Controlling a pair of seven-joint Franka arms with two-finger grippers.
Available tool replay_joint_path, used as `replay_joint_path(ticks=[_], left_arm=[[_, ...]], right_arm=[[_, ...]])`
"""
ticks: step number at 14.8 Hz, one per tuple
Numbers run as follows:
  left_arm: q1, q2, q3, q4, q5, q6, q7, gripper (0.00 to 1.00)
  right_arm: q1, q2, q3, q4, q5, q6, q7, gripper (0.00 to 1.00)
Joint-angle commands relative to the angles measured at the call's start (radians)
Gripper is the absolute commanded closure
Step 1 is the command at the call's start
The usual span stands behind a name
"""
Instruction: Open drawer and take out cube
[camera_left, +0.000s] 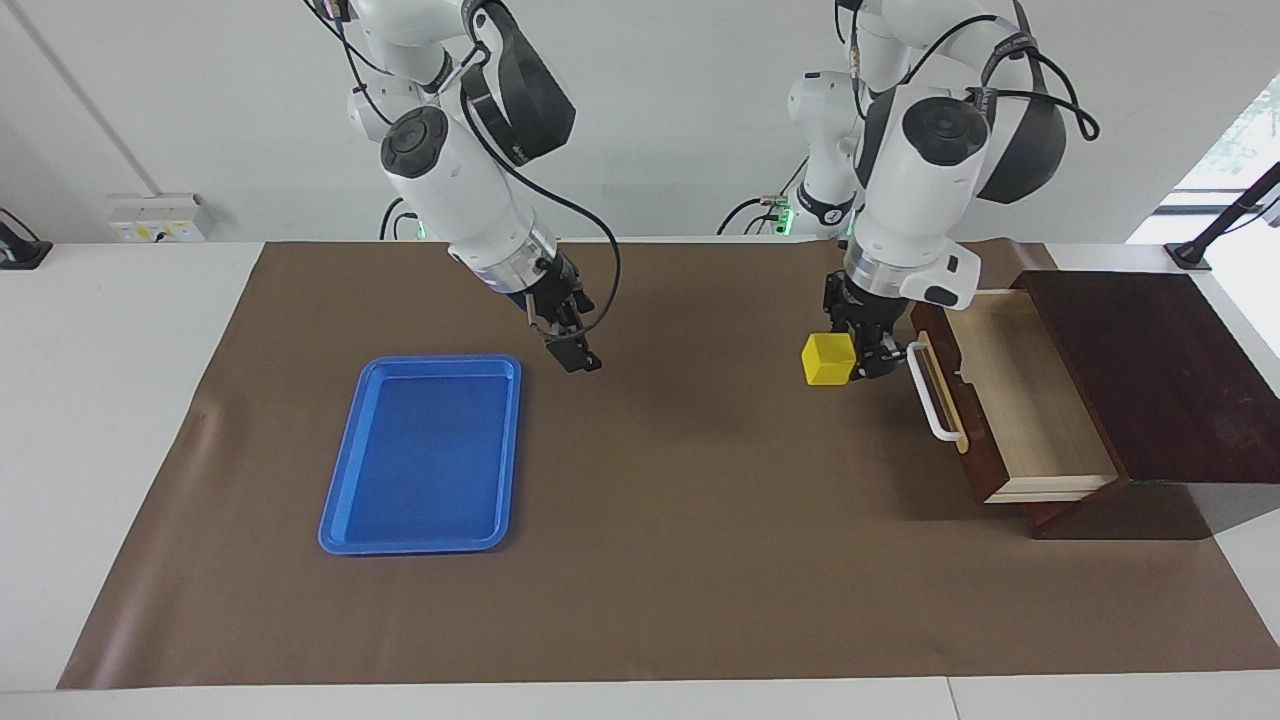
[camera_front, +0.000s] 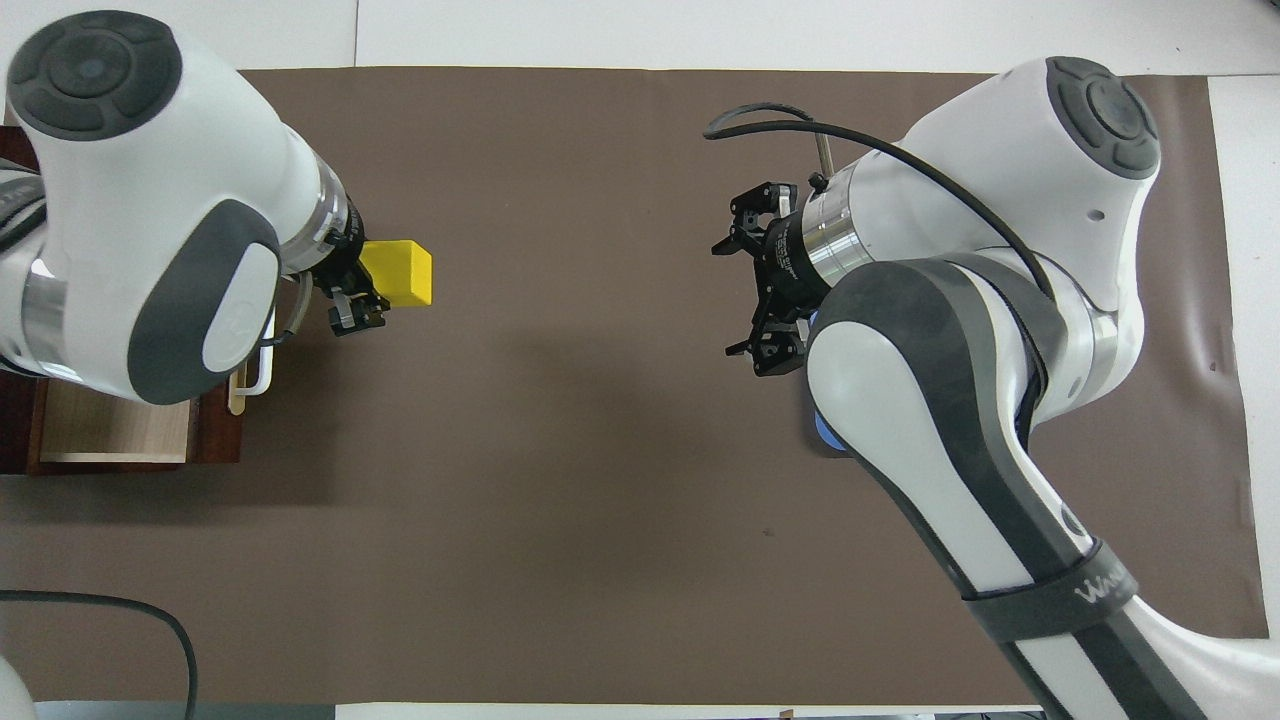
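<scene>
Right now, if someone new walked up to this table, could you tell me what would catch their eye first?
Probably the bright yellow cube, held by the left gripper in the air over the brown mat, just in front of the open drawer. Next, the blue tray toward the right arm's end, with the open right gripper hanging over the mat beside it.
</scene>
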Motion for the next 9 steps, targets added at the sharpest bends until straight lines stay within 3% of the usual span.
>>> replay_joint_path(ticks=[1,4,9], left_arm=[[-0.025,-0.002,0.017,-0.023,-0.038,0.061,-0.042,1.00],[-0.075,-0.002,0.017,-0.041,-0.040,0.083,-0.087,1.00],[-0.143,0.011,0.020,-0.069,-0.038,0.167,-0.177,1.00]], right_arm=[[-0.005,0.108,0.000,0.105,0.012,-0.013,-0.073,0.00],[-0.003,0.287,0.001,0.361,0.011,-0.090,-0.073,0.00],[0.029,0.316,0.001,0.391,0.018,-0.065,-0.076,0.00]])
